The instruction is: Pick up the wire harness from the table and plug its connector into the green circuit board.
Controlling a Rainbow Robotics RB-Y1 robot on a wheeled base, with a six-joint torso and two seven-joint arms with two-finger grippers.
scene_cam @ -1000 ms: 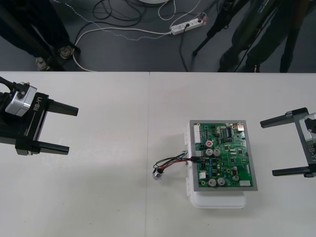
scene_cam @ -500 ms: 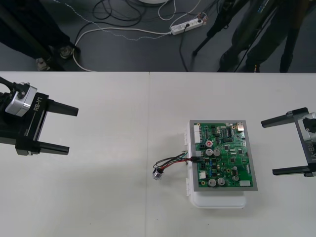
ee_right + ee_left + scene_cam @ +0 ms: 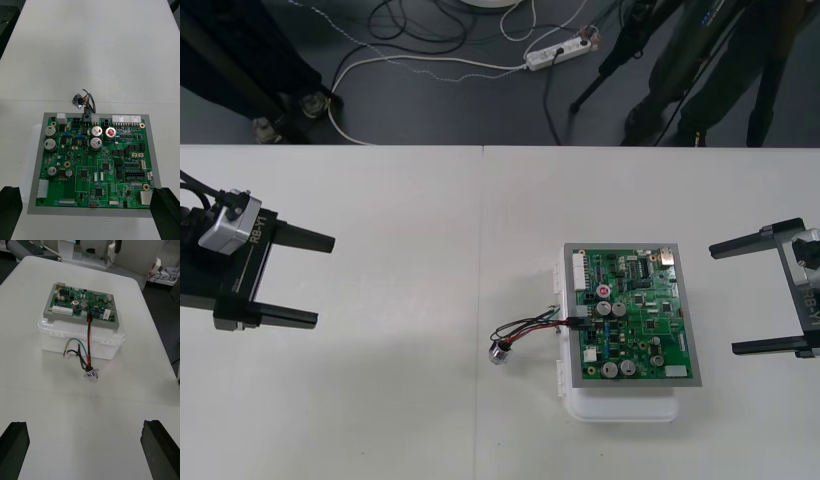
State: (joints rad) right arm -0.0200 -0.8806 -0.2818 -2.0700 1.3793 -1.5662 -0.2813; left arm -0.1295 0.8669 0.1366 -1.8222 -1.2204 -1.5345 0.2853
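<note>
The right gripper [image 3: 721,298] gets chopped by the front view's right edge, and the left gripper [image 3: 324,280] runs off the left edge. The white base [image 3: 620,406] mostly hides under the board [image 3: 635,310]; from above, the plug [image 3: 577,314] is too tiny to judge.

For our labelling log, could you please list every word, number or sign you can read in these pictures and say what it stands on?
"RB-Y1": on the body of the left tool.
"RB-Y1": on the body of the right tool.
"SWITCH": on the green circuit board, at its edge nearest the right tool.
The other print on the board is too small to read.
</note>
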